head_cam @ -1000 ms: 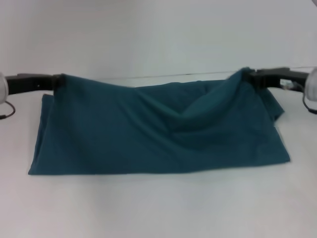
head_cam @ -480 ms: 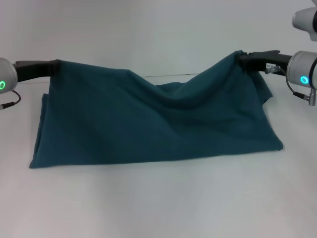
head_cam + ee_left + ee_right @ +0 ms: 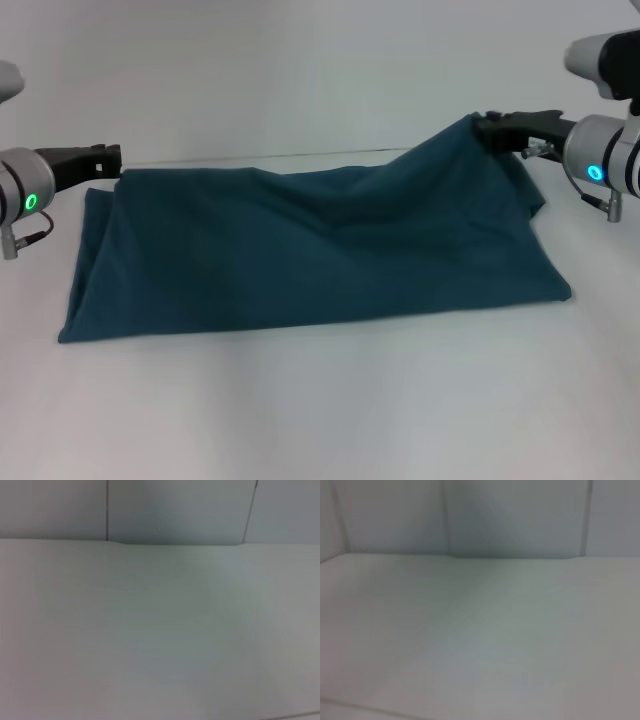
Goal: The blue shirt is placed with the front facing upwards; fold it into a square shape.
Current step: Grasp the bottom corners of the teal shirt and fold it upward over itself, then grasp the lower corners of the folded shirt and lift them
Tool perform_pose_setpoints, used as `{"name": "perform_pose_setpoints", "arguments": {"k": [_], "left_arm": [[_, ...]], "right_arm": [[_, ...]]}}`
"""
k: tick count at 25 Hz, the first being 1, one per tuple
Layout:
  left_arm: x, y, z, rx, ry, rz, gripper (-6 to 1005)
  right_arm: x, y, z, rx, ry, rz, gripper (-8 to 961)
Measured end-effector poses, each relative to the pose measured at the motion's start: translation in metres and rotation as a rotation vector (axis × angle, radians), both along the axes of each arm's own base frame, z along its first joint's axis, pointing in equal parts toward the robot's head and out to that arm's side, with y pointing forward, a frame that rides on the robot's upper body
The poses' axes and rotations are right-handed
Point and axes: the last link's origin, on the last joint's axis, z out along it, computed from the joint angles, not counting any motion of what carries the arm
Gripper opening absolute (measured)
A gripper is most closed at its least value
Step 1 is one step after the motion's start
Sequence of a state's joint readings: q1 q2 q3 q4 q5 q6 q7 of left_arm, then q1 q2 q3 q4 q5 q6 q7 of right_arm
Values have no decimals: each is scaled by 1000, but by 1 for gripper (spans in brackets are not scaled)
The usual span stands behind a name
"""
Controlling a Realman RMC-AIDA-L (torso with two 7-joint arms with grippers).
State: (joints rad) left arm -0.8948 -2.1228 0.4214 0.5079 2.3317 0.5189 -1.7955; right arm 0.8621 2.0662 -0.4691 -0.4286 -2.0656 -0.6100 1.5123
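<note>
Shirt first: we see the blue shirt (image 3: 310, 250) folded lengthwise on the white table (image 3: 330, 410), its far right corner raised. Our right gripper (image 3: 487, 126) pinches that corner between its jaws. Our left gripper (image 3: 108, 156) sits just beside the far left corner, jaws spread, off the cloth.

A plain white table (image 3: 320, 410) fills the head view from 3 to 9 o'clock. Behind it, toward 12 o'clock, stands a pale wall (image 3: 300, 70). Both wrist views show vertical seams between wall panels (image 3: 107, 510). Light is soft and even.
</note>
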Motion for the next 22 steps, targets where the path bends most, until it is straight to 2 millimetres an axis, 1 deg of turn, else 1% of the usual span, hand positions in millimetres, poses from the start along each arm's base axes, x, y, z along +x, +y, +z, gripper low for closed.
{"name": "perform_pose_setpoints", "arguments": {"k": [4, 6, 7, 8, 10, 11, 15, 17, 20, 22], "left_arm": [[-8, -2, 3, 34, -38, 34, 115], [-9, -3, 5, 44, -49, 40, 175], [-14, -4, 11, 73, -82, 55, 205], [-15, -4, 12, 79, -86, 57, 236], [-18, -6, 16, 95, -98, 63, 296], [-20, -7, 17, 101, -100, 65, 345], [-24, -13, 16, 86, -118, 62, 542], [-23, -19, 15, 45, -157, 37, 600], [-22, -31, 21, -9, -225, -12, 688], [-20, -43, 25, -45, -275, -58, 747]], "right_arm": [[11, 0, 11, 99, 31, -51, 230], [20, -2, 21, 146, 55, -73, 299], [24, -3, 26, 162, 66, -80, 333], [27, -4, 30, 177, 78, -85, 367], [34, -8, 37, 188, 98, -84, 436], [36, -10, 39, 186, 105, -81, 454], [45, -24, 40, 161, 137, -52, 527], [49, -36, 40, 134, 169, -25, 563], [55, -55, 45, 98, 219, 16, 617], [58, -67, 49, 71, 245, 36, 616]]}}
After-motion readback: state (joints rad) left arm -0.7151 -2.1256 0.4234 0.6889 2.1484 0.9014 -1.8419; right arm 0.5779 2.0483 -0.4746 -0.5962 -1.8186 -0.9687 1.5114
